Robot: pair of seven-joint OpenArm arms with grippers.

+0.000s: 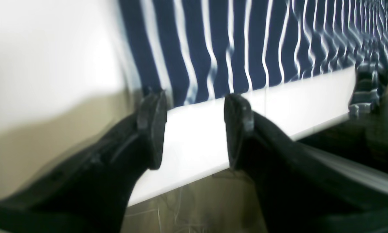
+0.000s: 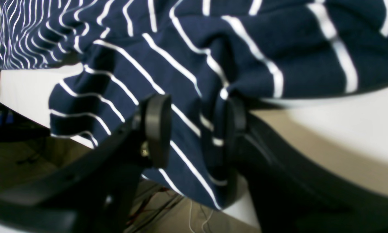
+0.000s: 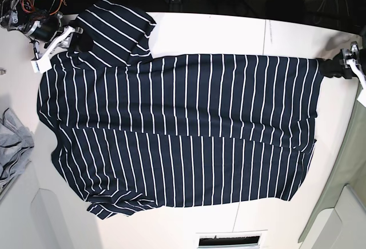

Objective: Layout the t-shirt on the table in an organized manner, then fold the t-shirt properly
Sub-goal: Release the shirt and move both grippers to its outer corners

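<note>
Base view: t-shirt (image 3: 177, 129) spread, grey cloth (image 3: 11, 146) beside; both hands released

t-shirt (image 2: 187, 58) cut off at top edge of wrist views, left hand (image 1: 194, 129) motion-blurred

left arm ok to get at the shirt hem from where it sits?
Probably yes: the left gripper stands open over the table edge, the t-shirt hem just ahead, nothing between.
</note>
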